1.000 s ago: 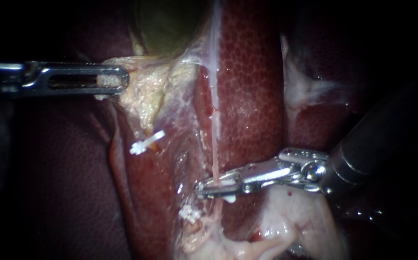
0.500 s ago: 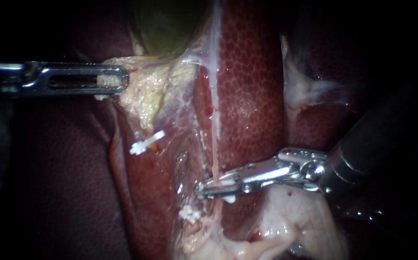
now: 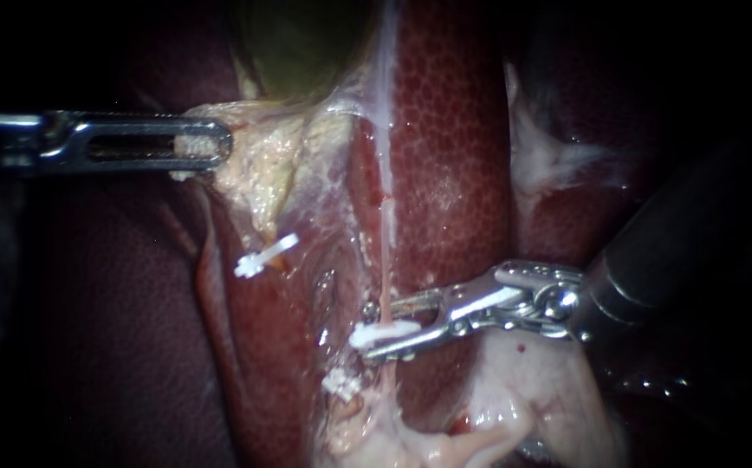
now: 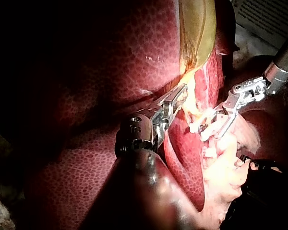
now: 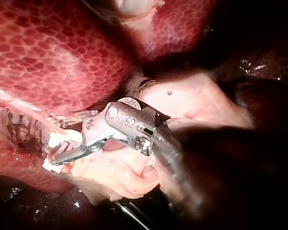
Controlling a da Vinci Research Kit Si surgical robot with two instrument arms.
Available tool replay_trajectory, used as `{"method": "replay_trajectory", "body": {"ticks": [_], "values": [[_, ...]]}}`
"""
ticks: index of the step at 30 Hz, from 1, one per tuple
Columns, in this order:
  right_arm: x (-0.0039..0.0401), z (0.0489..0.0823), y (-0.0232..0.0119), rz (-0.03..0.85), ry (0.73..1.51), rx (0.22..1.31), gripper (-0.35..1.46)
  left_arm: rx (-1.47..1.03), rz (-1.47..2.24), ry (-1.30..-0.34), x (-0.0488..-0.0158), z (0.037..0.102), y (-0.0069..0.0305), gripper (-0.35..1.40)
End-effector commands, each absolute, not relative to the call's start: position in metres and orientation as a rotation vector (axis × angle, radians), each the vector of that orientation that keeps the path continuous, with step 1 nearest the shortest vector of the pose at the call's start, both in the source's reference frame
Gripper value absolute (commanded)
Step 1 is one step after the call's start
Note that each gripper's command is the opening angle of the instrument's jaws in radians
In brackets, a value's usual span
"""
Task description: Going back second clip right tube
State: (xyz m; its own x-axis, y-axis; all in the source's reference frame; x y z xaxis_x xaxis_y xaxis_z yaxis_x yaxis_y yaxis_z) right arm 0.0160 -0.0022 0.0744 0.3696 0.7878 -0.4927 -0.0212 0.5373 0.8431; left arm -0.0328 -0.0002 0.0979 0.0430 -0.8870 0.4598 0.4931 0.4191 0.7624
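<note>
Dark red liver (image 3: 445,156) fills the background, with the gallbladder (image 3: 307,43) beyond the left instrument (image 3: 216,143), which grips pale tissue (image 3: 263,165), unchanged. Half a second ago the right instrument (image 3: 366,329) was clamped across the right tube (image 3: 386,260); its jaws now stand parted. Between them the clip (image 3: 389,332) sits on the tube, a lower clip (image 3: 341,381) just past the lower jaw. Judgement: clip released, withdrawal due.

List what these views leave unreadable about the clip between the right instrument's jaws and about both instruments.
1. Clip: endoscope view, too small to tell whether it is locked around the right tube. The right instrument has its open jaws on either side of it.
2. Left instrument, lower jaw: endoscope view, hidden under the upper jaw and the pale tissue it grips.
3. Right tube's lower end: endoscope view, buried in whitish folds.
</note>
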Motion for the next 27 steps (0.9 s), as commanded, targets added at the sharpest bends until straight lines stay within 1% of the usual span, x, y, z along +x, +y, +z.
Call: {"method": "replay_trajectory", "body": {"ticks": [1, 7, 13, 19, 27], "values": [[0.0159, 0.0742, -0.002, 0.615, 1.076, 0.859, 0.59, 0.458, -1.113, -1.072, -0.0328, 0.0978, -0.0002, -0.35], [0.0144, 0.0731, -0.0007, 0.579, 1.092, 0.828, 0.6, 0.458, -1.113, -1.072, -0.0328, 0.0978, -0.0002, -0.35], [0.012, 0.0703, 0.0014, 0.508, 1.122, 0.761, 0.6, 0.458, -1.113, -1.072, -0.0328, 0.0979, -0.0002, -0.35], [0.01, 0.066, 0.0032, 0.435, 1.148, 0.687, 0.6, 0.458, -1.113, -1.072, -0.0328, 0.0979, -0.0002, -0.35], [0.0093, 0.0594, 0.0041, 0.349, 1.198, 0.628, 0.6, 0.458, -1.113, -1.072, -0.0328, 0.0979, -0.0002, -0.35]]}}
